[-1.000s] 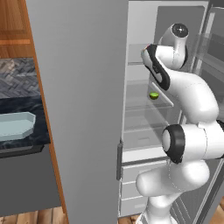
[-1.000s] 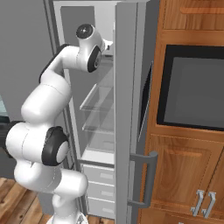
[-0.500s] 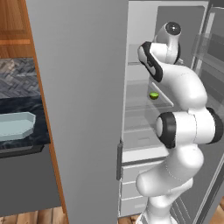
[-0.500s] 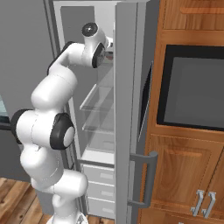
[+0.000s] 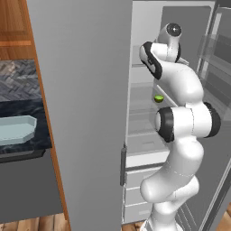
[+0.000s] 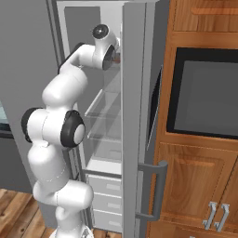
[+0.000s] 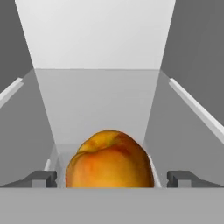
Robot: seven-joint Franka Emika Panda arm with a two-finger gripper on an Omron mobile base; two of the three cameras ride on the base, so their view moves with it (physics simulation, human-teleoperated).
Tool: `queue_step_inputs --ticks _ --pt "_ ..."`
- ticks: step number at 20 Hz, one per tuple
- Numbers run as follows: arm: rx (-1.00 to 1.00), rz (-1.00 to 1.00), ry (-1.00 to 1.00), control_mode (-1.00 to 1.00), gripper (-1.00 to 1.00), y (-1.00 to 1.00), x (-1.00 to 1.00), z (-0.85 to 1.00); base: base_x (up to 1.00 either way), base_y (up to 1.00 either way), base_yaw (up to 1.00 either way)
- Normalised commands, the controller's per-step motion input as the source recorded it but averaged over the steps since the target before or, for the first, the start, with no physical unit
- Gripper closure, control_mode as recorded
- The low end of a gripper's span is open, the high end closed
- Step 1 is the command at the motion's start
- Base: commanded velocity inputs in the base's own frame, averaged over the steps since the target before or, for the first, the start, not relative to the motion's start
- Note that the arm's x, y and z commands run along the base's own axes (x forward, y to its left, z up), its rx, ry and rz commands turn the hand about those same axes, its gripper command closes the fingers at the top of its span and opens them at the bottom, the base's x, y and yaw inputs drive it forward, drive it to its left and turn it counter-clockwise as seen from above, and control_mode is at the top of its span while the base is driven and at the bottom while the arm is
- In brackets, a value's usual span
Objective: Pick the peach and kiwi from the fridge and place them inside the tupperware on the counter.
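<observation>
Arm has reached deeper into tall grey fridge (image 5: 81,90); end effector (image 7: 111,178) wide open, empty, straddling round orange-red peach (image 7: 109,159); grasp imminent.

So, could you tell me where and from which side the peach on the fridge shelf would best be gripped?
Probably across the widest middle of the peach, straight in from the fridge's open front, as the claw is already lined up. The fruit is round, sits on the shelf, and lies between the open fingers, with a gap on each side. A level pinch at its waist looks safest.
</observation>
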Motion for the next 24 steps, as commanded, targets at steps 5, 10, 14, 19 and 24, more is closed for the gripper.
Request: queue_step_inputs --ticks 5,10,14,19,24 --pt "0.00 0.00 -0.03 -1.00 -1.00 -0.09 0.34 0.00 0.00 0.00 0.00" --pt "0.00 0.00 0.01 -1.00 -1.00 -0.06 0.01 -0.08 0.00 0.00 0.00" --pt "0.00 0.00 0.03 -1.00 -1.00 0.00 -0.08 -0.20 0.00 0.00 0.00" --pt "0.00 -0.01 0.04 -1.00 -1.00 0.00 -0.25 -0.30 0.00 0.00 0.00" --pt "0.00 -0.01 0.02 -1.00 -1.00 0.00 0.00 -0.29 0.00 0.00 0.00"
